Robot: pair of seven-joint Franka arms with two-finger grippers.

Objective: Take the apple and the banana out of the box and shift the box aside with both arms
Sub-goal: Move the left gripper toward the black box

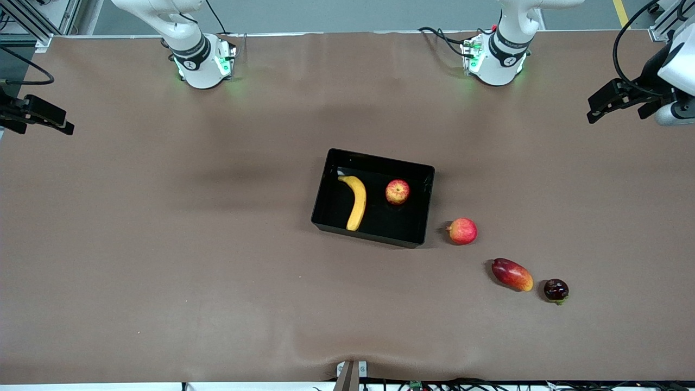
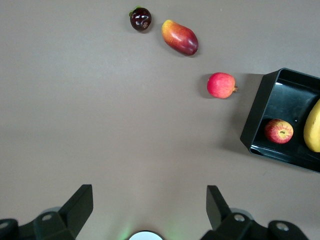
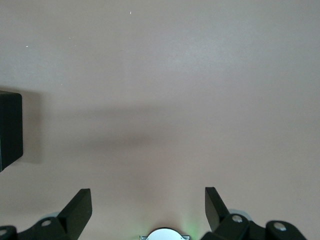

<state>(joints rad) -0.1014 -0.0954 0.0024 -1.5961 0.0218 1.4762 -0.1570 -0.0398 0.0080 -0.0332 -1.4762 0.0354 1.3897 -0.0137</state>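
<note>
the black box [image 1: 322, 209] is seen near the middle of the brown table [image 1: 163, 244], open side up. the banana [image 1: 355, 202] is laid inside it, toward the right arm's end; the apple [image 1: 397, 191] is set inside toward the left arm's end, at about 2 o'clock from the banana, the two apart. both are also caught in the left wrist view, apple [image 2: 279, 131] and banana [image 2: 313, 126], within the box [image 2: 257, 117].

outside the box, a pinkish-red round fruit [image 1: 462, 231] is noted just beside its corner at about 4 o'clock from the apple. a mango [image 1: 512, 274] and a small dark fruit [image 1: 556, 290] lie nearer the front camera, near each other, toward the left arm's end.

the left gripper [image 1: 611, 103] is held up over the left arm's end of the table, fingers [image 2: 80, 205] spread wide, nothing between them. the right gripper [image 1: 40, 115] is held over the right arm's end, fingers [image 3: 80, 207] likewise wide and empty.
</note>
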